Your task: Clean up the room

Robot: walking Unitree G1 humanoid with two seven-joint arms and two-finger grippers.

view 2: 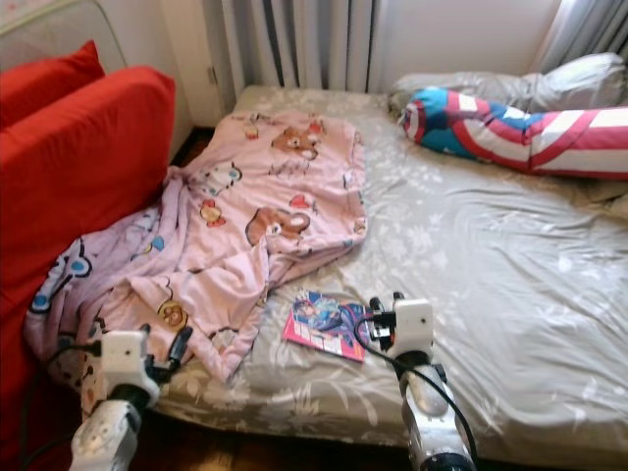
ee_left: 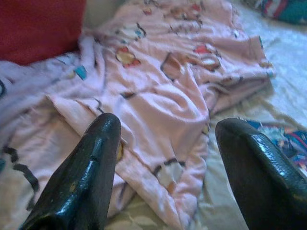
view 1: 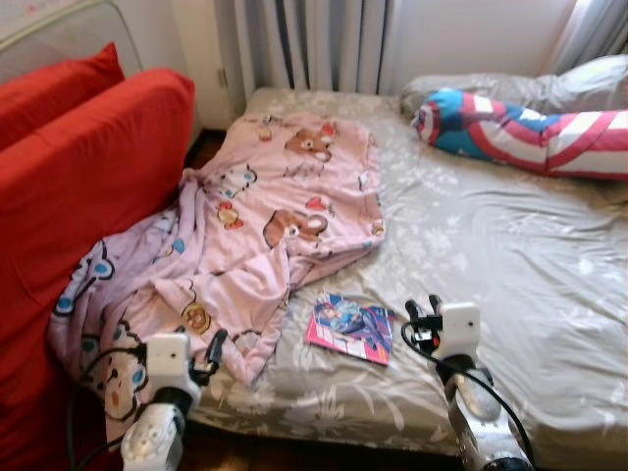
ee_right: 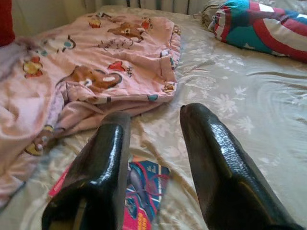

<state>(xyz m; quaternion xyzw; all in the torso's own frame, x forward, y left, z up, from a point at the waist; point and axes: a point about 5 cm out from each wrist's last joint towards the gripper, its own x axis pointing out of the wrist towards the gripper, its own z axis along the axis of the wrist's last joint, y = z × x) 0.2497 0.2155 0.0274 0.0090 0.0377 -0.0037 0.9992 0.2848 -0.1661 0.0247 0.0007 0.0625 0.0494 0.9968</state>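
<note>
The right claw [view 1: 423, 312] hangs wide open just beside the magazine [view 1: 350, 327], near the bed's [view 1: 510, 255] front edge. The left claw [ee_left: 168, 158], open, faces the pink blanket [view 1: 265, 216].

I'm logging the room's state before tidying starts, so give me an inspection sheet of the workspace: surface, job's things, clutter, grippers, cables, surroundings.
Surface: bed with a grey floral sheet, wrinkled.
Job's things: pink cartoon blanket, crumpled, spilling off the bed's left edge against the red sofa; colourful magazine lying flat near the bed's front edge.
Clutter: red, white and blue striped bolster and grey pillow at the head of the bed.
Grippers: left gripper open, over the blanket's lower edge; right gripper open, to the right of the magazine.
Cables: black cables run along both wrists.
Surroundings: striped curtains behind the bed.
</note>
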